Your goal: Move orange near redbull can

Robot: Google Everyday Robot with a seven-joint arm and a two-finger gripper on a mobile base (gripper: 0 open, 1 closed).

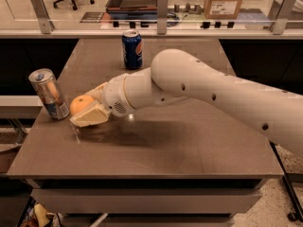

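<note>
The orange (81,104) sits between the cream fingers of my gripper (87,109), low over the table at the left. The near finger (92,117) lies in front of it and the far finger behind it. The redbull can (49,94) stands upright just left of the orange, a small gap apart, near the table's left edge. My white arm reaches in from the right.
A dark blue Pepsi can (132,49) stands at the back middle of the brown table (180,145). The table's left edge is close to the redbull can. A glass rail and an office floor lie behind the table.
</note>
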